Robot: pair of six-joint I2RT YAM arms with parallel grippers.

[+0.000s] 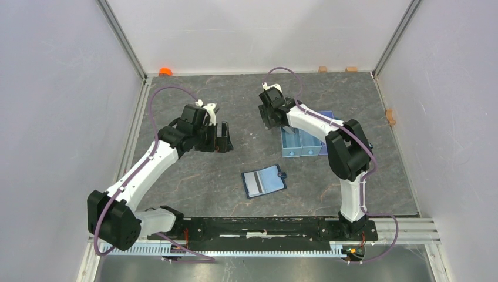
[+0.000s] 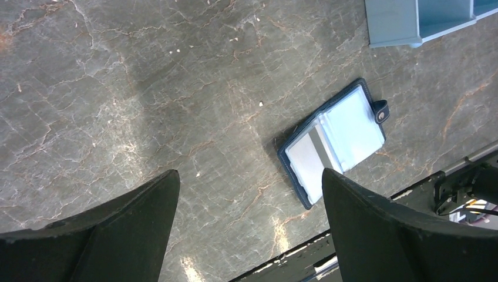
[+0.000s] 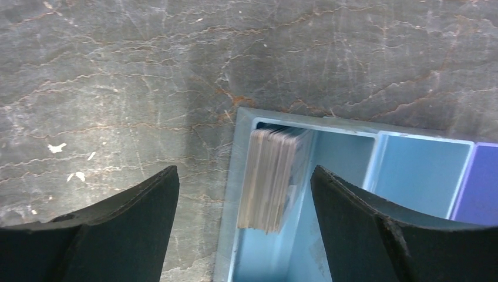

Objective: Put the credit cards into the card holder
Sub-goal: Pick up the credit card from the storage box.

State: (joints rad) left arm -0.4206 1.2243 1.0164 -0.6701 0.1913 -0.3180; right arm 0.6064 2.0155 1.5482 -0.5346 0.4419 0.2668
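Fetching a card is the step in hand, judging by the layout. L to R: the left gripper [image 1: 222,140] hangs over bare table [image 1: 194,182] w/ fingers spread wide and nothing between them, so it's idle. The card holder [image 1: 264,181] lies opened flat near the middle of the table, well apart from both grippers. Its left pocket shows what looks like 1 pale card w/ a dark stripe; the right pocket looks bare. The right gripper [image 3: 244,173] hovers above the left end of the tray [image 3: 234,200], also gaping wide and holding nothing, lined up roughly over the credit cards [image 3: 273,179]. These stand on edge as 1 stack against the left wall of the leftmost compartment. Next move prob. needs the right gripper to drop, narrow its jaws and pinch just 1 card off the stack. That's fiddly, since the cards sit tight together and hard against the wall. It then has to carry the card to the holder, where the left gripper may have to steady the pocket. Count: 2 grippers, 1 holder, 1 tray w/ 3 compartments (2 light blue, 1 purple), 1 stack. Can't tell no. of cards in it, edges too blurred.
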